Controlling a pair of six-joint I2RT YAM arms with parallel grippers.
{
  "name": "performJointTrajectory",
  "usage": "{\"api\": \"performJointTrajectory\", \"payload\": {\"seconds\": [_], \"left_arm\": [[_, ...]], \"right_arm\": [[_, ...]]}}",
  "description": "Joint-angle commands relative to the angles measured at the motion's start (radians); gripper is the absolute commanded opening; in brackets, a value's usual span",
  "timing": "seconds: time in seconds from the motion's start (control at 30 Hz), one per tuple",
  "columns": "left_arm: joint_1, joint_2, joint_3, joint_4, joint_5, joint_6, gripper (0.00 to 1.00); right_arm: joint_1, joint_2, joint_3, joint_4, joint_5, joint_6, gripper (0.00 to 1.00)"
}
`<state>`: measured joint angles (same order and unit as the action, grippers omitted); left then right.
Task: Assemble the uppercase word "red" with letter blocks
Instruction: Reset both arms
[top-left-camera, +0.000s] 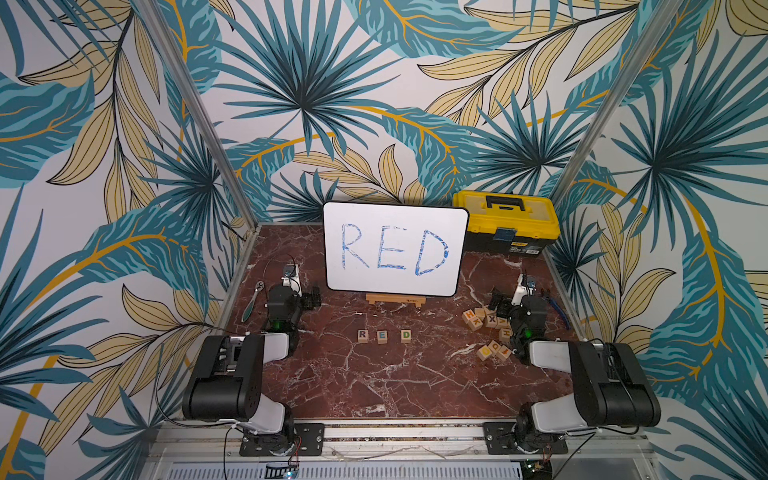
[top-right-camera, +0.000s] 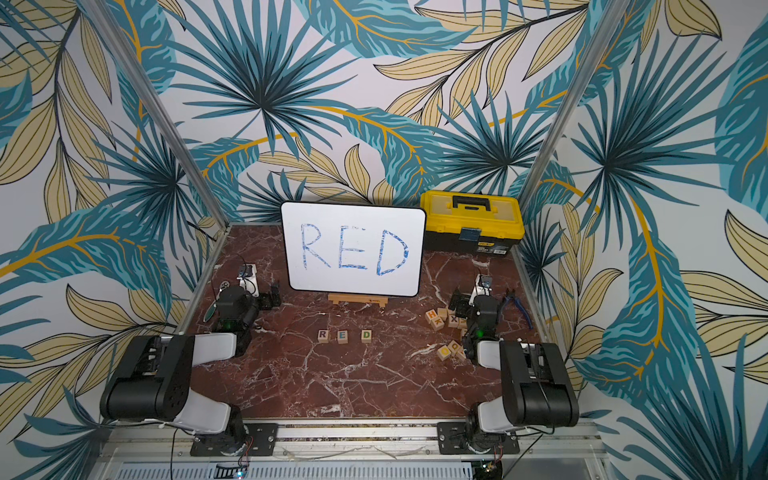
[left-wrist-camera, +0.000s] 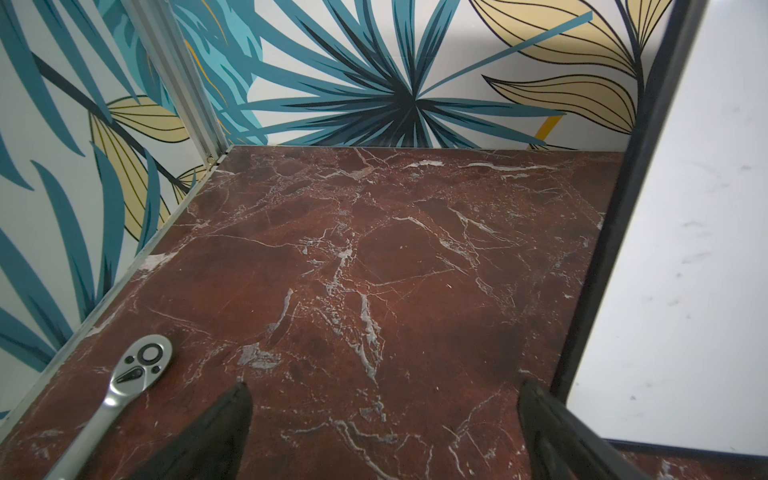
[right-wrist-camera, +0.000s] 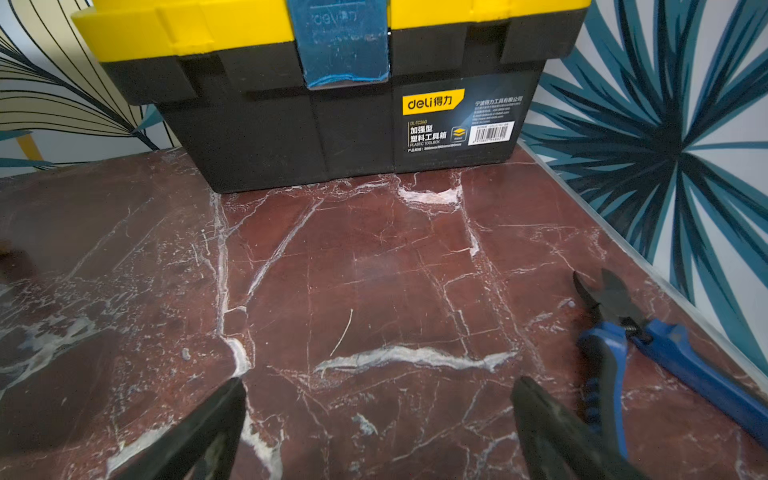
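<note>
Tabletop (top-left-camera: 374, 386) is dark red-brown marble-look, glossy, with white veins. It fills the lower centre in both top views. Walls (top-left-camera: 299, 83) on three sides carry tropical leaf wallpaper: teal and tan fronds, yellow stems. Two aluminium posts (top-left-camera: 195, 104) rise from the back corners. A metal rail (top-left-camera: 399, 434) runs along the bottom edge and carries both arm bases.

Word row: R block (top-left-camera: 363, 335), E block (top-left-camera: 382, 336) and D block (top-left-camera: 406, 335) sit flat on the marble just below frame centre. They read left to right with small gaps, none touching, and the gap before D is a bit wider. The row is just in front of the wooden easel (top-left-camera: 395, 300) holding the whiteboard (top-left-camera: 395, 249) with blue handwritten RED. Neither arm is near the row.

Spare letter blocks (top-left-camera: 476, 320) lie in loose heaps at centre right, next to the right arm. H, K and X are readable.

Left gripper (left-wrist-camera: 384, 388): fingers spread wide, only bare marble between them. It sits centre left in both top views, beside the whiteboard's edge. A ratchet wrench (left-wrist-camera: 137, 365) lies close by, along the table's left edge.

Right gripper (right-wrist-camera: 378, 381): fingers wide apart, empty, facing the yellow-and-black toolbox (right-wrist-camera: 332, 104) in the back right corner. Blue-handled cutters (right-wrist-camera: 623, 332) lie on the marble near the right wall.
</note>
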<state>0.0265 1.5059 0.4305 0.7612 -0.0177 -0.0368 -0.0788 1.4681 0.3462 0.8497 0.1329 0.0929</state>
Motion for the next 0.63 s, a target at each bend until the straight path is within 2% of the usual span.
{"api": "performJointTrajectory", "payload": {"seconds": [0.0, 0.6], "left_arm": [[0.007, 0.007, -0.009, 0.022, 0.01, 0.007, 1.0], [0.007, 0.006, -0.009, 0.022, 0.009, 0.006, 0.99]], "right_arm": [[-0.001, -0.002, 0.007, 0.041, -0.023, -0.01, 1.0], [-0.001, -0.005, 0.013, 0.024, -0.024, -0.009, 0.99]]}}
